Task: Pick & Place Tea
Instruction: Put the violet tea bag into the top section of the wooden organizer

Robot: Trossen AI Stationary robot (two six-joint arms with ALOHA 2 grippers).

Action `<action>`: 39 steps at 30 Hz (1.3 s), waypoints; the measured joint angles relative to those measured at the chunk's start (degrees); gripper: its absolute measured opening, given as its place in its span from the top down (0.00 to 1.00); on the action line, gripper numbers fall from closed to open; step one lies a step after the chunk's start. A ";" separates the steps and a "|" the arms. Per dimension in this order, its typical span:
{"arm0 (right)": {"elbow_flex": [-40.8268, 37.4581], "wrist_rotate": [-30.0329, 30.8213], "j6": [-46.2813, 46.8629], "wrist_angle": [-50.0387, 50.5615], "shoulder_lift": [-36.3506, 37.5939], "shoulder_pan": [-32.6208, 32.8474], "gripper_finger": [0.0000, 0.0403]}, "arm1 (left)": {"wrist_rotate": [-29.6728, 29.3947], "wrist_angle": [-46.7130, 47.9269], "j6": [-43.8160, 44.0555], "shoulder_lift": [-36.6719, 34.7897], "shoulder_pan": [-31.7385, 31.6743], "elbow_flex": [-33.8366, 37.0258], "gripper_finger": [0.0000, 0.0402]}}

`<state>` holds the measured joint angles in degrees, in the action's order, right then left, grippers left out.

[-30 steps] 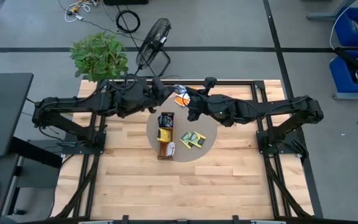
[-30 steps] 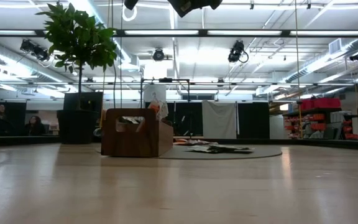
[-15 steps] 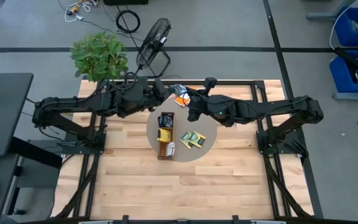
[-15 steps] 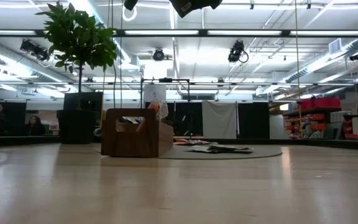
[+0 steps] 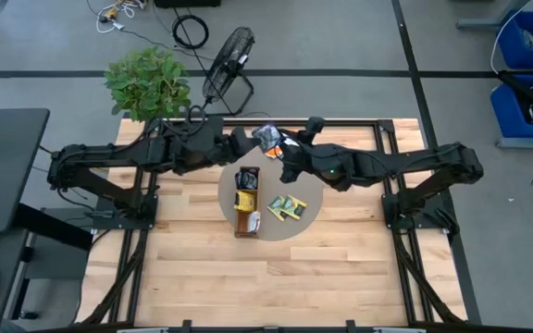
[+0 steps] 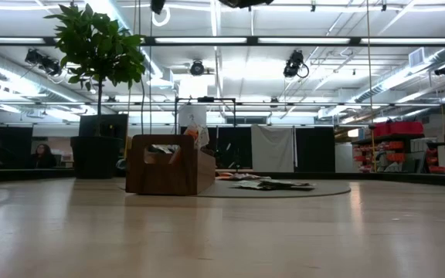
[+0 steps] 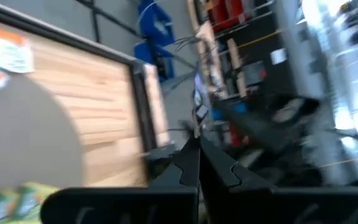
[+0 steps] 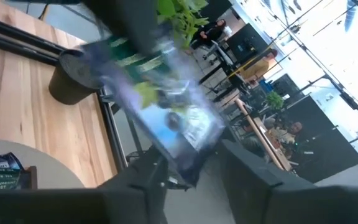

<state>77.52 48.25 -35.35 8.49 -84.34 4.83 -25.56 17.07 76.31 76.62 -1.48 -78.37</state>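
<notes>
Tea sachet (image 5: 267, 137) pinched in left pincer (image 5: 254, 139), aloft

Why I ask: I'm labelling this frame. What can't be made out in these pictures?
- High view: how the shut left gripper pinches the dark sachet is too small to see.
- Right wrist view: the sachet's print is blurred; the right gripper stands open beside it.
- Low view: both grippers are cut off at the top edge; the wooden tray hides its contents behind its wall.
</notes>
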 joint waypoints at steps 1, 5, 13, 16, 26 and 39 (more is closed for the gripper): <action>0.00 0.81 0.00 -0.04 0.15 0.24 0.62 | 0.15 1.70 -0.36 -0.28 0.01 0.01 1.00; 0.00 2.31 1.03 1.93 1.87 1.35 0.55 | 0.13 7.23 -1.74 -1.27 -0.02 -0.04 1.00; 0.06 2.25 8.81 6.87 4.58 2.22 0.51 | 3.67 13.64 -7.60 -2.76 -2.31 -0.04 1.00; 0.07 2.24 13.22 8.73 4.77 2.22 0.52 | 9.16 17.46 -9.34 -2.55 -3.71 -0.02 1.00; 0.04 1.70 22.16 14.06 4.86 3.61 0.54 | 18.61 27.25 -14.02 2.38 -7.61 -0.01 1.00; 0.04 -0.94 34.90 22.64 4.86 4.55 0.54 | 24.89 27.80 -16.96 15.88 -11.99 0.00 1.00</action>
<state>77.56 47.32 -0.46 31.13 -79.48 9.38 -0.67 44.86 59.35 92.50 -13.48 -78.37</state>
